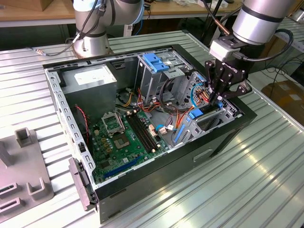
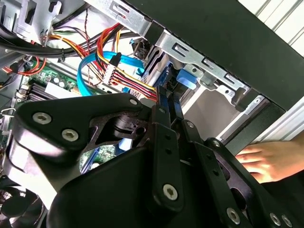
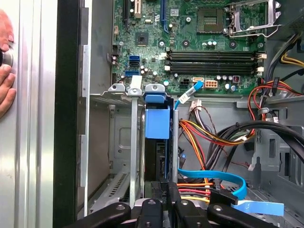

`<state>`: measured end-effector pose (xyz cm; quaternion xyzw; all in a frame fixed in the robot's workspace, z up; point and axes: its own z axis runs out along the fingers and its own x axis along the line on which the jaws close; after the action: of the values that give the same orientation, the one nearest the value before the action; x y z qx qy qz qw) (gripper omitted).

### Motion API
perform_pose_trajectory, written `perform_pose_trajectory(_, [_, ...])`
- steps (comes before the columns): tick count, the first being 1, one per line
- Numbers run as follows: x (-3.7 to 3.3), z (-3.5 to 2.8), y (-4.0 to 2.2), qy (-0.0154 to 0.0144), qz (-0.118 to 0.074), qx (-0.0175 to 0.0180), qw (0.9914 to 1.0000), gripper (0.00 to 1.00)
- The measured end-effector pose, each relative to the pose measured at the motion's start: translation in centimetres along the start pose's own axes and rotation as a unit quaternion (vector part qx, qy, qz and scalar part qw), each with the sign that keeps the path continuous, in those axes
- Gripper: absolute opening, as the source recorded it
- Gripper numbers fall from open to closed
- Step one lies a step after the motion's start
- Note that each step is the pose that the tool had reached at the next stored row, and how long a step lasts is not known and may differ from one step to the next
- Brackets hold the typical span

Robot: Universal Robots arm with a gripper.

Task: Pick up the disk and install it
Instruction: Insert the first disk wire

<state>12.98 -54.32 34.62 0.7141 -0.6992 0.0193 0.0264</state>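
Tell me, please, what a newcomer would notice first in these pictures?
First, the open computer case on the ribbed metal table, with its green motherboard exposed. Next, the black claw reaching down into the drive bay at the exterior view's right, shut on the disk, whose blue rail stands between the bay's metal walls. A person's hand rests just outside the case.

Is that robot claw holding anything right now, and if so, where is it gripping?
Yes. The end effector is clamped on the disk, gripping its dark end; the blue-railed end sits in the metal bay.
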Motion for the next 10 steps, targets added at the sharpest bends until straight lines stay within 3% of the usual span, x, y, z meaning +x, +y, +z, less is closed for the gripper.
perform_pose_trajectory(10, [-0.01, 0.13, 0.0, 0.0, 0.0, 0.0, 1.0, 0.17])
